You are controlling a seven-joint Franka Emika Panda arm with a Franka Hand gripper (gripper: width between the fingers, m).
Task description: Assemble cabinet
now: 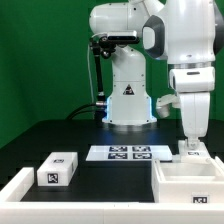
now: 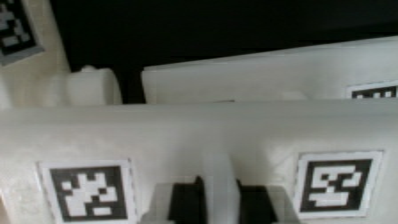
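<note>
Cabinet (image 2: 196,130) walls are marked by black-and-white tags (image 2: 86,190); the gripper (image 1: 190,140) is parted only slightly.

Wide open lane down the middle of the desk (image 1: 105,185), black and bare between the small white block (image 1: 57,170) on the exterior view's left and the cabinet (image 1: 185,197) on its right. The marker board (image 1: 122,153) lies flat, no barrier. The robot base (image 1: 127,100) blocks the rear centre. Tight spot: the claw (image 1: 190,140) hangs just beyond the cabinet's far wall, white tagged faces crowding beneath it.
</note>
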